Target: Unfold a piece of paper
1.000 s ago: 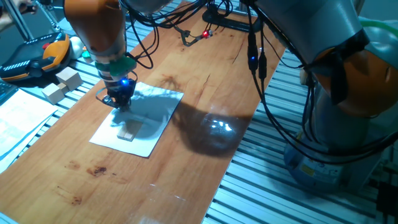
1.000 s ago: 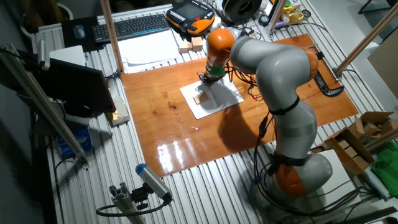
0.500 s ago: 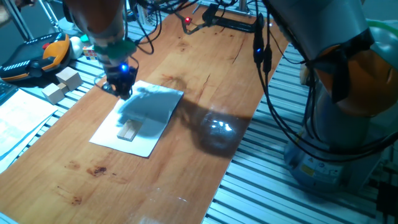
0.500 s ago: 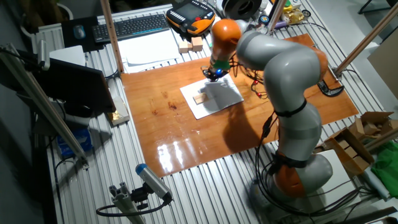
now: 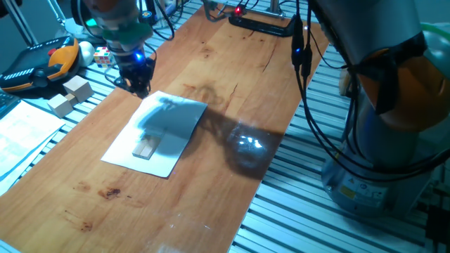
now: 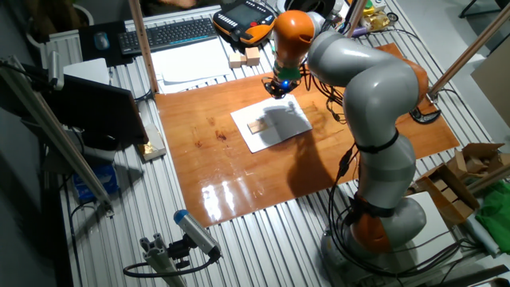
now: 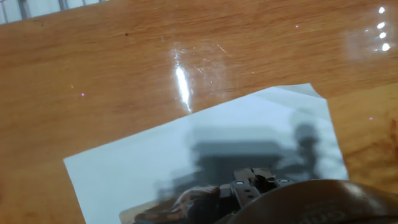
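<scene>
Paper: piece of paper [image 5: 165,130] lies flat mid-tabletop [image 5: 232,77], small wooden block [image 5: 145,147] resting on it.
End effector: end effector [image 5: 136,79] hovers above the paper's far corner; clenched or released, I cannot tell.
Risk: block's weight could pin the sheet, tearing or dragging it.
Writing: none readable.

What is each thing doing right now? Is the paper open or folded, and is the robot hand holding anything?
piece of paper: lying flat on the wooden table, held by nothing; one corner curls up slightly in the hand view.
small wooden block: resting on the paper near its front edge.
gripper: raised above the paper's far corner, holding nothing; whether the fingers are open or shut cannot be told.
wooden table: bare and shiny beyond the paper.
</scene>
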{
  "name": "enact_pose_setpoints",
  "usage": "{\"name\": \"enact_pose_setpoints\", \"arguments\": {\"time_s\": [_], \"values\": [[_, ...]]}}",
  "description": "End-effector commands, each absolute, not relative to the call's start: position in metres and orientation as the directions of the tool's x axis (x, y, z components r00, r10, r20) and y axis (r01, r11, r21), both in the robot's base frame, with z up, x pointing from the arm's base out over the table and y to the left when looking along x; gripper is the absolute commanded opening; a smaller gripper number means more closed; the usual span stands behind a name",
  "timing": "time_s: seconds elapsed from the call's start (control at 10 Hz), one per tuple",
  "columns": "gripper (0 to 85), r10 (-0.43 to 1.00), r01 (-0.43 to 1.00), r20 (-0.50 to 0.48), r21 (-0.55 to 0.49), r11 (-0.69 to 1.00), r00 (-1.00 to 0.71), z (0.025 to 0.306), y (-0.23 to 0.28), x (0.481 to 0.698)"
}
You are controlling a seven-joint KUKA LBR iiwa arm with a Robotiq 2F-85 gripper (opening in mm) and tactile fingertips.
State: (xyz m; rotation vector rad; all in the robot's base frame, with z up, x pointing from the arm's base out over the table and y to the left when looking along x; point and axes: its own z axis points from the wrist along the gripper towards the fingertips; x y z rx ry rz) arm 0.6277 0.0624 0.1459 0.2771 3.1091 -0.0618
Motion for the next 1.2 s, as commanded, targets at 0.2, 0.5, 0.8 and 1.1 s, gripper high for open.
{"name": "enact_pose_setpoints", "arguments": {"time_s": [0.2, 0.5, 0.8, 1.1], "values": [[2.0, 0.151, 0.151, -0.010, -0.039, 0.988, -0.989, 0.156, 0.065, 0.617], [2.0, 0.110, 0.110, -0.001, -0.045, 0.993, -0.994, 0.166, 0.060, 0.609], [2.0, 0.101, 0.101, 0.004, -0.051, 0.994, -0.995, 0.167, 0.060, 0.608], [2.0, 0.099, 0.099, 0.005, -0.054, 0.994, -0.995, 0.166, 0.060, 0.608]]}}
